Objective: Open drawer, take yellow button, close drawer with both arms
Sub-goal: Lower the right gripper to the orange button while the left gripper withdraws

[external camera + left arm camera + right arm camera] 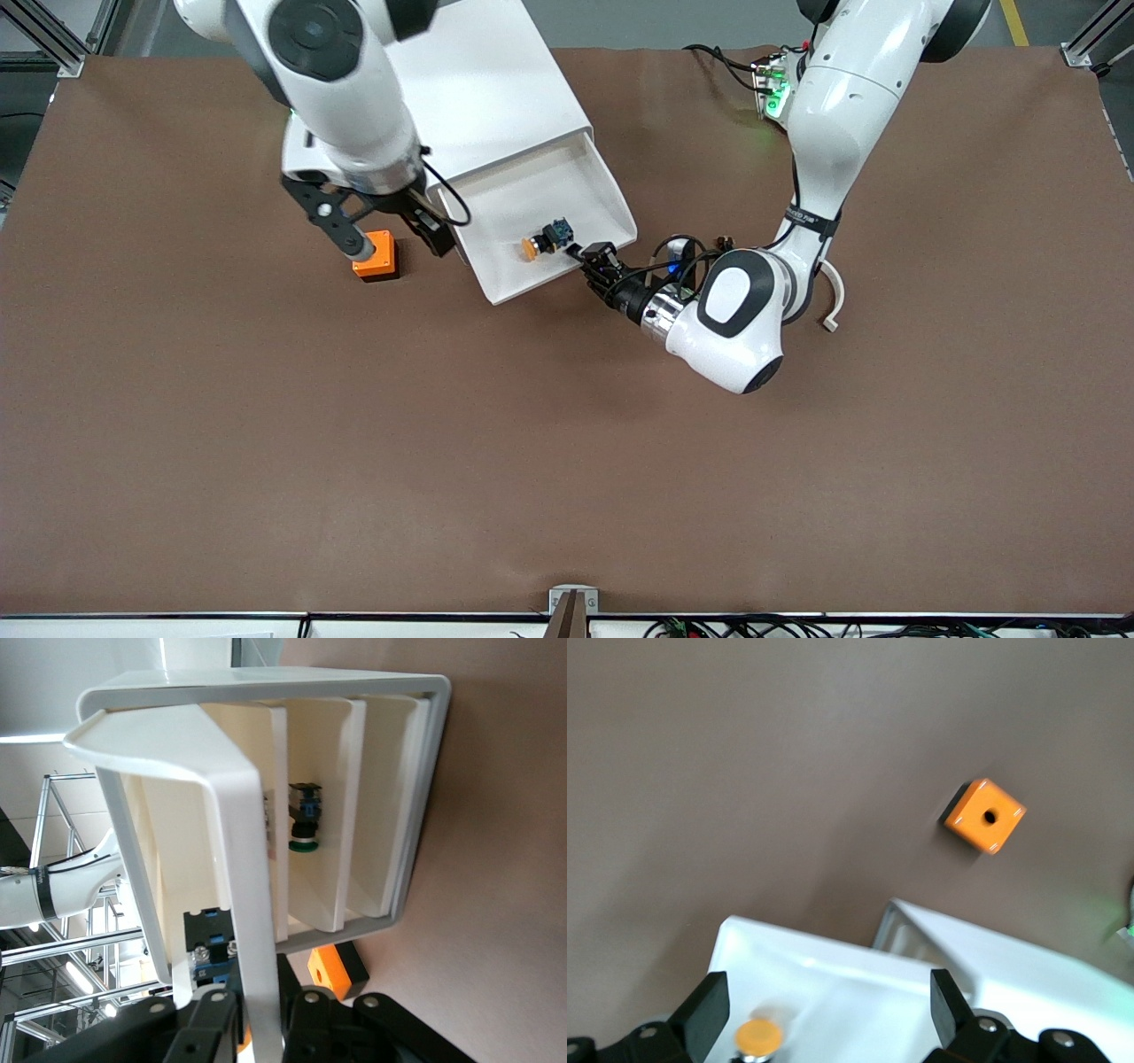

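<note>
The white drawer (567, 177) stands pulled out of its cabinet (478, 80). The button (541, 242), orange cap and blue rear block, lies in the drawer near its front wall. My left gripper (592, 259) is shut on the drawer's front rim (239, 859); in the left wrist view (260, 1019) the button's blue block (211, 950) shows just inside the rim. My right gripper (395, 245) is open and empty in the air. Its wrist view (828, 1010) shows the drawer (833, 983) below it and the button's cap (757, 1036) between the fingers.
An orange cube with a round hole (376, 257) (985, 815) (337, 966) sits on the brown table beside the drawer, toward the right arm's end. A green-capped part (303, 824) lies in another compartment of the cabinet.
</note>
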